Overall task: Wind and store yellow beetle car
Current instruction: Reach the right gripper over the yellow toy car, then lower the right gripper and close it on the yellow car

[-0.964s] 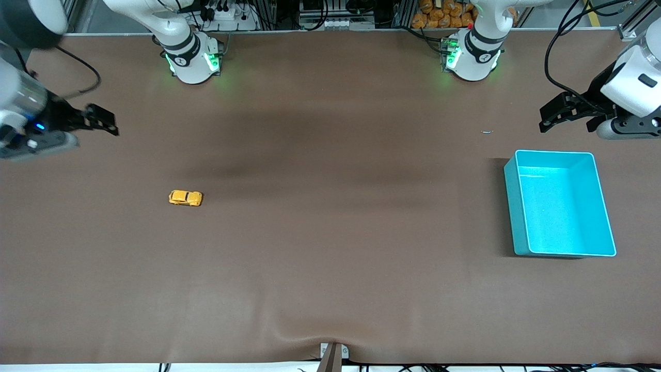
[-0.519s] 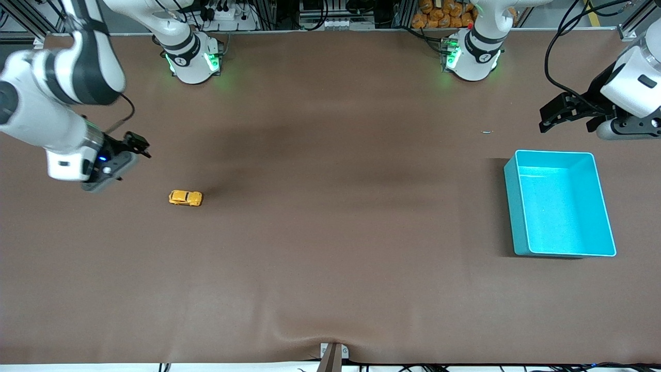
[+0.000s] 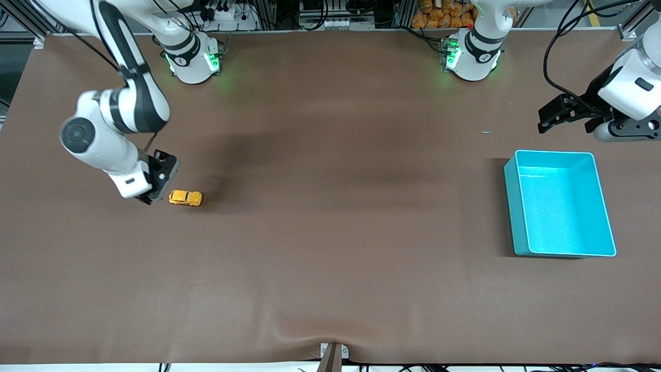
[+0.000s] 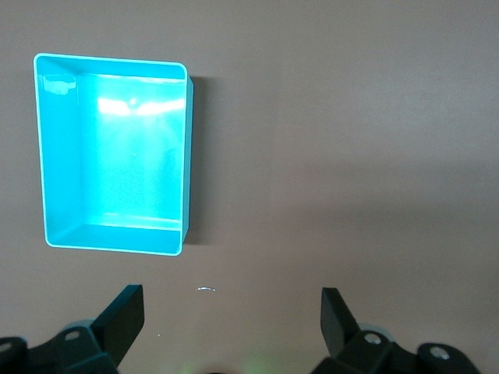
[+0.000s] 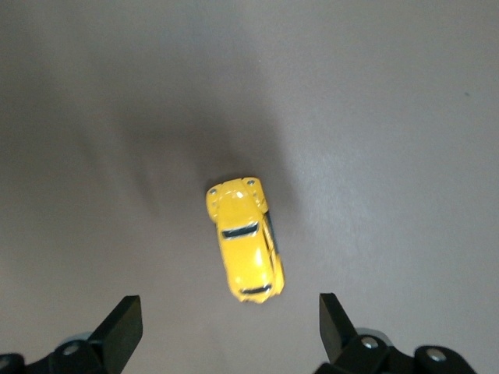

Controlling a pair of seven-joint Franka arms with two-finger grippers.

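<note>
Fingers spread wide on the right gripper (image 5: 224,331), nothing between them, and the yellow beetle car (image 5: 243,238) sits in plain sight under that wrist camera, just ahead of the open tips. From the front, the right gripper (image 3: 155,194) hangs low over the brown table (image 3: 330,248) right beside the car (image 3: 185,198), at the car's end toward the right arm's side, with no contact visible.

The car rests on its wheels on the table mat, toward the right arm's end and well apart from the turquoise bin (image 3: 560,206). Its long axis runs along the table's length, from one arm's end to the other. In the right wrist view the end with two small round lights points away from the gripper; whether that is the nose or the tail cannot be told.

Over at the left arm's end, the left gripper (image 3: 560,111) waits in the air over the table beside the bin, on the bases' side of it. Its fingers (image 4: 125,315) are wide apart too, empty, and the bin (image 4: 187,156) shows empty in the left wrist view.
</note>
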